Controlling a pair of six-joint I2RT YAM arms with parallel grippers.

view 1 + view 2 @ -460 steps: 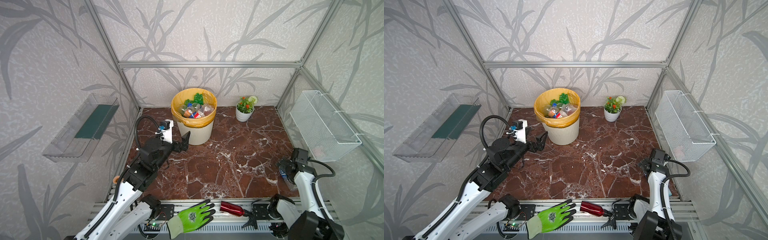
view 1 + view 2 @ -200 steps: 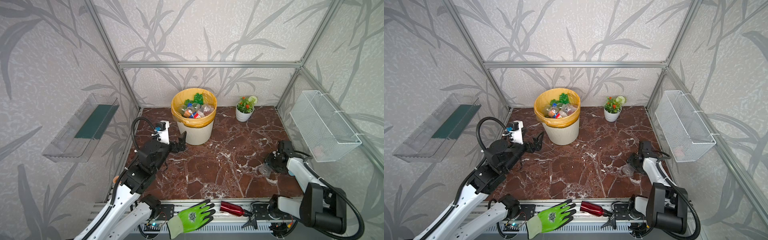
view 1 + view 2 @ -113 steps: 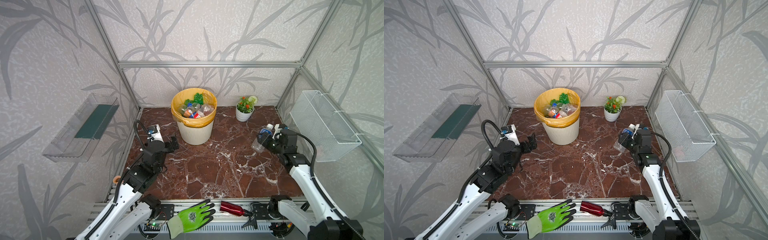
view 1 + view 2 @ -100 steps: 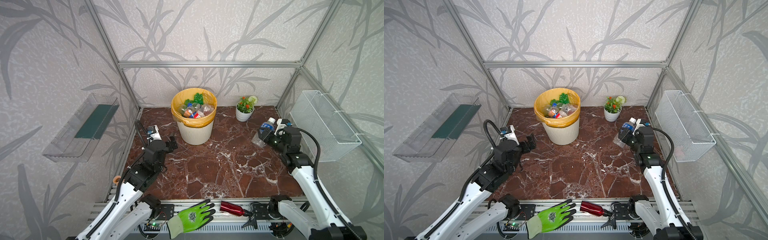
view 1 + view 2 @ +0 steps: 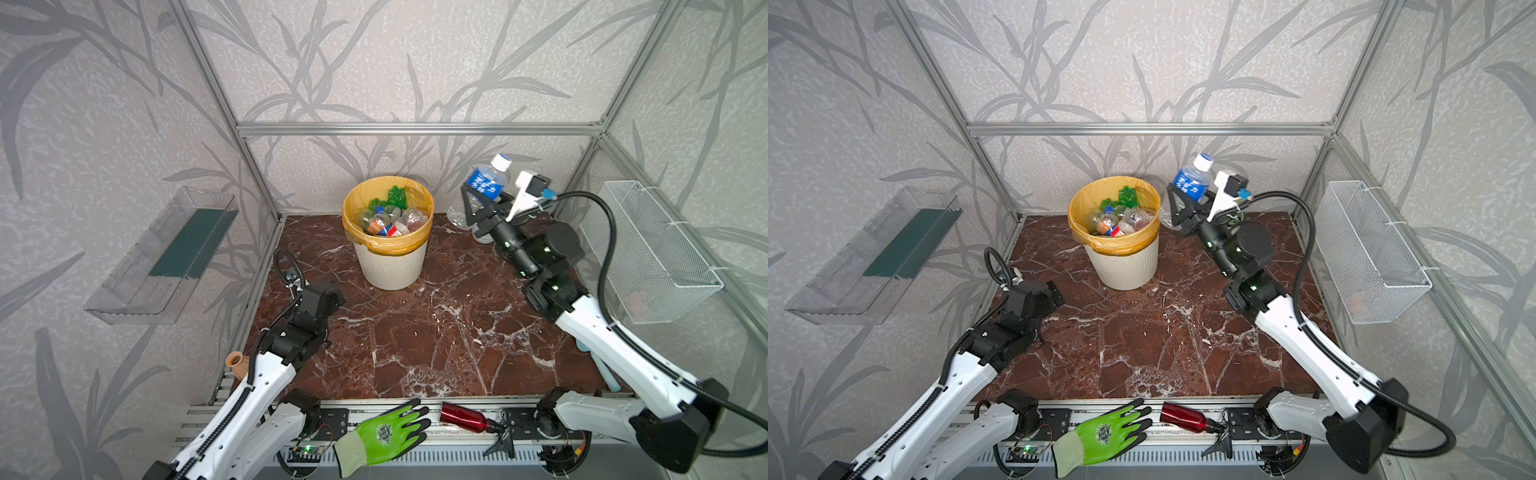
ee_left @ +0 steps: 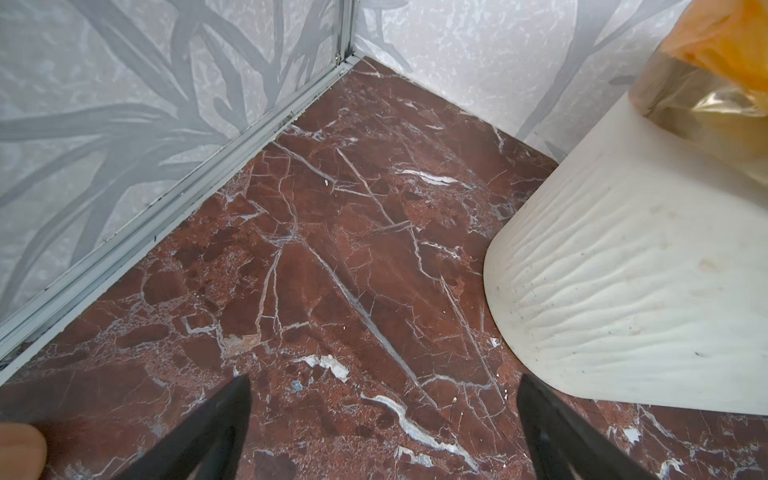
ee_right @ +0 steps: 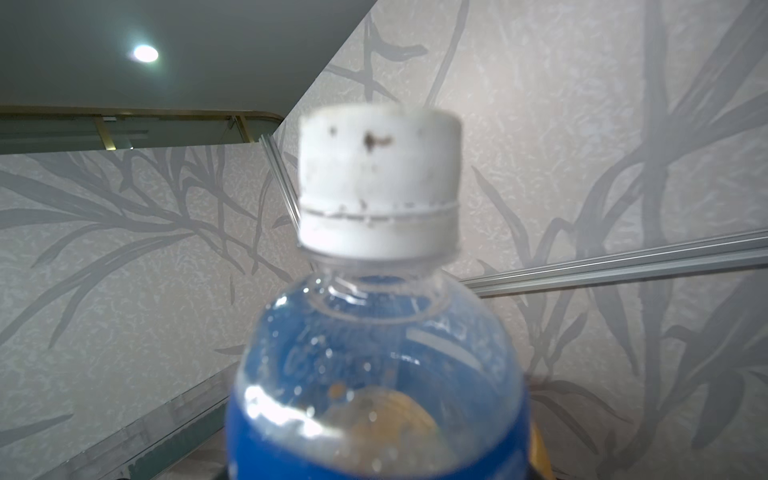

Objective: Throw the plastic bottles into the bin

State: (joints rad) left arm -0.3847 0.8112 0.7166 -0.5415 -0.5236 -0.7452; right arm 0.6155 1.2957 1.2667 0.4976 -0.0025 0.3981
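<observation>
The bin (image 5: 390, 266) (image 5: 1125, 270) is cream, ribbed and lined with a yellow bag. It stands at the back of the marble floor and holds several plastic bottles (image 5: 390, 220) (image 5: 1117, 220). My right gripper (image 5: 478, 201) (image 5: 1183, 205) is raised just right of the bin's rim, shut on a clear plastic bottle (image 5: 484, 187) (image 5: 1192, 183) with a blue label and white cap. That bottle fills the right wrist view (image 7: 374, 374), tilted cap-up and hiding the fingers. My left gripper (image 6: 384, 399) (image 5: 332, 293) hangs open and empty low over the floor, left of the bin's wall (image 6: 623, 270).
A white wire basket (image 5: 656, 253) (image 5: 1366, 253) hangs on the right wall, close to the right arm. A clear shelf (image 5: 166, 253) hangs on the left wall. A green glove (image 5: 386, 432) and a red metal bottle (image 5: 461, 415) lie on the front rail.
My right arm has lifted the blue-labelled bottle off the floor at the right and carried it up and back beside the bin. My left arm drew back and sank lower, still open.
</observation>
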